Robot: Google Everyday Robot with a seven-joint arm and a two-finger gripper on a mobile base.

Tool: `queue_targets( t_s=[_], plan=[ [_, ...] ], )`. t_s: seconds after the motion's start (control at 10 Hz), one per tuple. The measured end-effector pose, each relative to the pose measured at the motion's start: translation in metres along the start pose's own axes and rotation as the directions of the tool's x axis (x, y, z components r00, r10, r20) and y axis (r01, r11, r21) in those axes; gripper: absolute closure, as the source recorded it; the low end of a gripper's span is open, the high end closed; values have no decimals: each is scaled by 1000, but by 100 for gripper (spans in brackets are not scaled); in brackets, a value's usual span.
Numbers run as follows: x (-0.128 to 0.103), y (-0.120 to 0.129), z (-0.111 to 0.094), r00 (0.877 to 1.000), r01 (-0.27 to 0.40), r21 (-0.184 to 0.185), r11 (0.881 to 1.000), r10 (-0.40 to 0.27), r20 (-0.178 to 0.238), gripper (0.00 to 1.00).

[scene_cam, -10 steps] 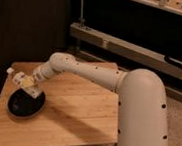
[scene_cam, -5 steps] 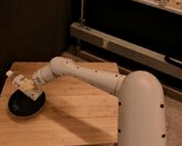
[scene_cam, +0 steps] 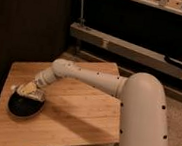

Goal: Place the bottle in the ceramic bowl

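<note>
My gripper (scene_cam: 31,91) hangs low over the ceramic bowl (scene_cam: 23,106) on the worktop (scene_cam: 74,115), its fingers clenched on the bottle (scene_cam: 26,87). If I let go off-centre, the bottle might hit the rim and roll away.

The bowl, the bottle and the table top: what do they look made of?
The bowl looks like glazed ceramic: black, with a glossy sheen. The bottle, held at the hand over the bowl's rim, is pale cream and matte, probably plastic. The table looks like light wood, with plank seams and grain showing.
</note>
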Motion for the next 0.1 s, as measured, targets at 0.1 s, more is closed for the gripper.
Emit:
queue_targets(
  t_s=[0.1],
  plan=[
    [1,-2,-2,1000,-2,3,1000,2,2,20]
  ],
)
